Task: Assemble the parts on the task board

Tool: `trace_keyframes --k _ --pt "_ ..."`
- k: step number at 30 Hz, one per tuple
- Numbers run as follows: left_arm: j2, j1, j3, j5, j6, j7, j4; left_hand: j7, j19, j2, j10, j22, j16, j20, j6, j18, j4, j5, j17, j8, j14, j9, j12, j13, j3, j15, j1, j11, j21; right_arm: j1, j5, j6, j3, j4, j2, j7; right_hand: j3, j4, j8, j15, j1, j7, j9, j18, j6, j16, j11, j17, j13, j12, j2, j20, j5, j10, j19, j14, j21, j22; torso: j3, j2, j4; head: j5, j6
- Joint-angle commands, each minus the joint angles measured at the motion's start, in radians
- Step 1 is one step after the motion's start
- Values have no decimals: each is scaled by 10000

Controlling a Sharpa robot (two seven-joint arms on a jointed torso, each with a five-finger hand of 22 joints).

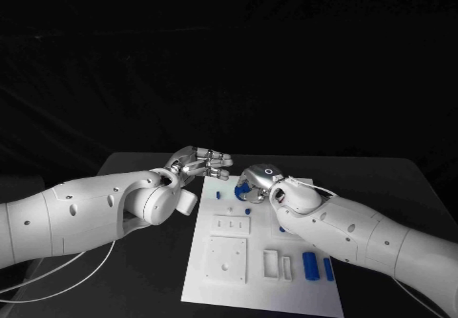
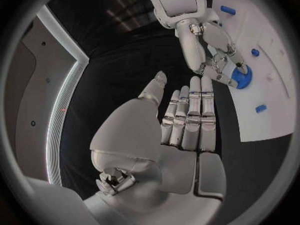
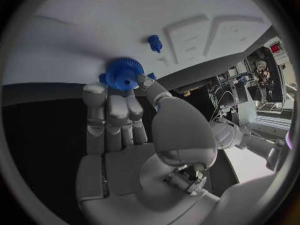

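While the right hand [image 1: 256, 185] works at the board's [image 1: 215, 281] far edge in the head view, the left hand [image 1: 200, 162] hovers released beyond it. From the left wrist, fingers [image 2: 220, 60] touch the gear [image 2: 241, 77]. From the right wrist, fingertips [image 3: 145, 81] pinch its toothed rim: likely light, rigid plastic, best held there.
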Motion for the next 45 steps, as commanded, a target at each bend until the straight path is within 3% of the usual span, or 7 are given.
trace_keyframes --k 1,12,19,27,38,42,45 --pt "25 8 10 -39 147 73 18 -22 8 4 -59 -8 -23 19 -62 -18 3 -13 -16 -26 -19 13 -31 11 9 11 13 -26 60 -26 -171 41 -19 -97 4 -16 19 -3 -44 -43 30 -25 -13 -28 -72 -41 47 -8 -10 -35 -53 -40 -54 37 399 38 -42 772 3 3 -11 -1 14" --pt "34 8 10 -39 143 71 17 -22 8 4 -59 -8 -23 19 -62 -18 3 -13 -16 -26 -19 13 -31 11 9 11 13 -26 60 -30 -54 -129 -56 -219 99 77 -27 72 -41 15 20 103 -19 13 -601 -192 122 -134 -265 -341 -201 12 -196 -130 364 11 -289 723 2 0 -3 4 56" --pt "23 9 10 -39 132 67 16 -16 15 8 -63 -25 -25 21 -83 -17 10 -14 -16 -28 -22 9 -30 11 9 14 1 -24 56 -29 86 -329 -61 -278 91 138 -236 20 -39 -9 152 132 -18 43 -1117 -547 30 -393 -2119 -2205 -337 5 -276 -811 309 -39 -903 620 1 1 -11 8 54" --pt "21 9 10 -39 134 68 7 -16 15 8 -63 -25 -25 21 -83 -17 10 -14 -16 -28 -22 9 -30 11 9 14 1 -24 56 -29 119 -421 -62 -301 68 133 -652 3 -78 -59 341 140 -56 -1 -2360 -503 -26 -294 -2173 -1902 -385 -47 -331 -794 369 -25 -940 661 0 1 -3 21 57" --pt "18 9 10 -39 137 64 -15 -16 15 8 -63 -25 -25 21 -83 -17 10 -14 -16 -28 -22 9 -30 11 9 14 1 -24 56 -29 261 -404 -62 -216 -17 216 -722 80 -63 -38 271 170 -44 12 -2040 -453 30 -221 -2064 -1708 -349 -35 -100 -761 395 -12 -882 679 3 0 -11 14 48" --pt "10 9 10 -39 141 65 -19 -16 15 8 -63 -25 -25 21 -83 -17 10 -14 -16 -28 -22 9 -30 11 9 14 1 -24 56 -29 422 -336 -62 -99 -140 254 -617 124 -53 7 91 205 -24 44 -1136 -430 105 -186 -1976 -1562 -303 3 88 -745 414 -6 -837 691 5 1 -10 20 33" --pt "3 9 10 -39 141 66 -25 -16 15 8 -63 -25 -25 21 -83 -17 10 -14 -16 -28 -22 9 -30 11 9 14 1 -24 56 -32 502 -278 -62 -43 -201 282 -521 120 -43 2 2 180 -19 57 -1008 -423 94 -174 -1945 -1501 -293 9 143 -745 413 -7 -831 691 9 1 -20 28 18"
